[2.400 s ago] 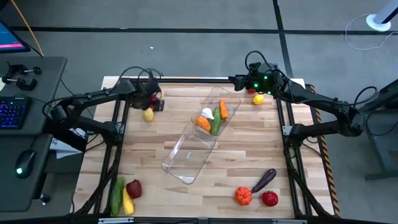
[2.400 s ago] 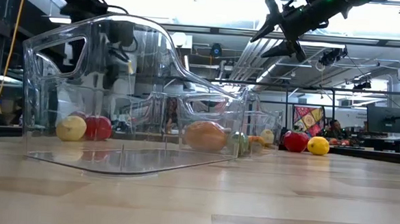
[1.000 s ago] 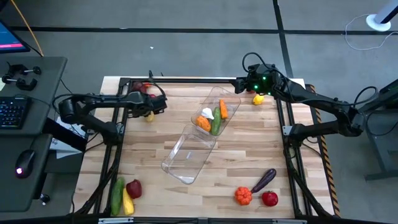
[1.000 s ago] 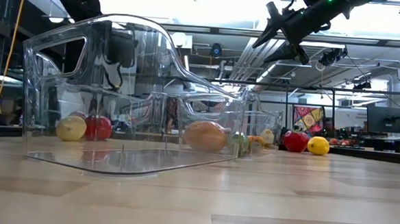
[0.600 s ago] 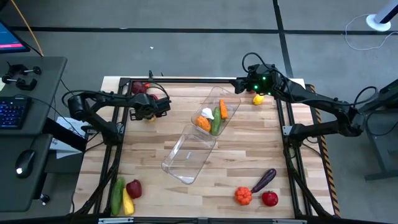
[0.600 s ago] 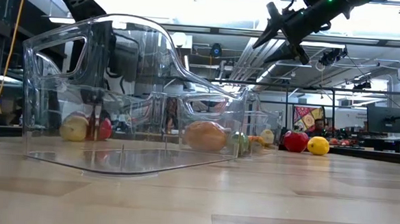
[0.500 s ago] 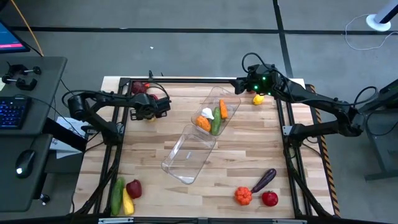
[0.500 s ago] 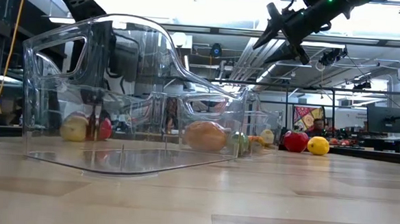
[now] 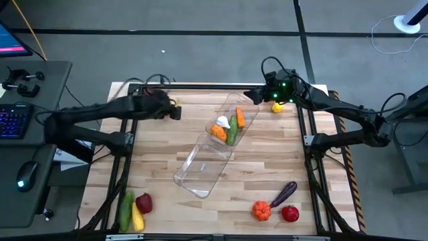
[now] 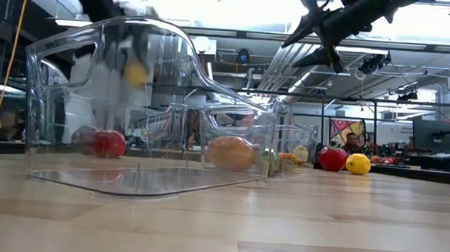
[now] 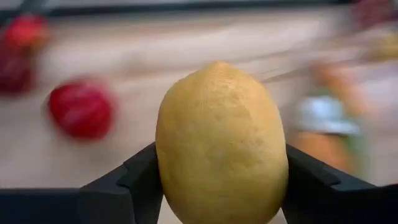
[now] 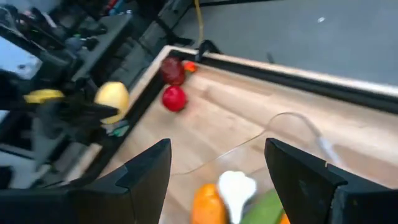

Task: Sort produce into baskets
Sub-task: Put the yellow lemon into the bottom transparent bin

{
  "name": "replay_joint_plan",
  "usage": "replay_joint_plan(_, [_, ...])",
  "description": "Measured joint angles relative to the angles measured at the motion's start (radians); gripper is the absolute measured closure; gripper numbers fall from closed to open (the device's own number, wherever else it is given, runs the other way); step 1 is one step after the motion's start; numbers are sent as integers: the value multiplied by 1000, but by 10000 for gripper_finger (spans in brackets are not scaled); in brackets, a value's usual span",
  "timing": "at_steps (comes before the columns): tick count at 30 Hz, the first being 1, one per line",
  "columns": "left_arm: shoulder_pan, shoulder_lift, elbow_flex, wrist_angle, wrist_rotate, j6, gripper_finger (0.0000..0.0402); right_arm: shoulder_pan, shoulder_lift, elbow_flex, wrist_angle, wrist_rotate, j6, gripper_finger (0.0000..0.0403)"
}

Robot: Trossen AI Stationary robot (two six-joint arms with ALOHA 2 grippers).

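Observation:
My left gripper (image 9: 172,112) is shut on a yellow lemon (image 11: 221,143) and holds it in the air over the table's far left part, left of the baskets. The far clear basket (image 9: 242,106) holds a carrot, a cucumber, garlic and an orange piece. The near clear basket (image 9: 200,164) has nothing in it. My right gripper (image 9: 257,96) hangs open above the far basket's far end, its fingers (image 12: 146,174) with nothing between them. A tomato (image 12: 174,98) and a dark red apple (image 12: 172,70) rest on the table at the far left. My left gripper pinches the lemon's two opposite sides (image 11: 165,162) between its two fingers (image 11: 134,180), about the lemon's middle. The fingers slant down from the table's left side. The lemon (image 10: 135,73) is lifted clear of the table.
A second lemon (image 9: 277,106) lies at the far right by my right arm. A cucumber (image 9: 126,209), a dark apple (image 9: 144,202) and a yellow piece lie near left. An orange pumpkin (image 9: 261,211), an eggplant (image 9: 283,194) and a tomato (image 9: 289,213) lie near right.
My left gripper has come down on the lemon lying by the far left edge, taken hold of it and risen with it, tipping its wrist up and shifting a little toward the baskets. The lemon is lifted clear of the table. The red tomato stays.

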Motion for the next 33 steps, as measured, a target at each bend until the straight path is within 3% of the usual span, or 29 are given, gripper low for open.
replay_joint_plan(7, [-251, -94, 25, 200, 132, 245, 176, 109, -7, 0, 71, -19, 108, 151])
replay_joint_plan(15, [-517, 98, 23, 399, 201, 556, 166, 271, -7, 0, 128, -1, 225, 151])
replay_joint_plan(20, [-546, 233, 25, 570, 268, 610, 153, 357, -7, 0, 129, 60, 238, 151])
replay_joint_plan(33, [-540, 373, 197, 417, 320, 656, 94, 455, -7, 0, 140, 92, 244, 151])
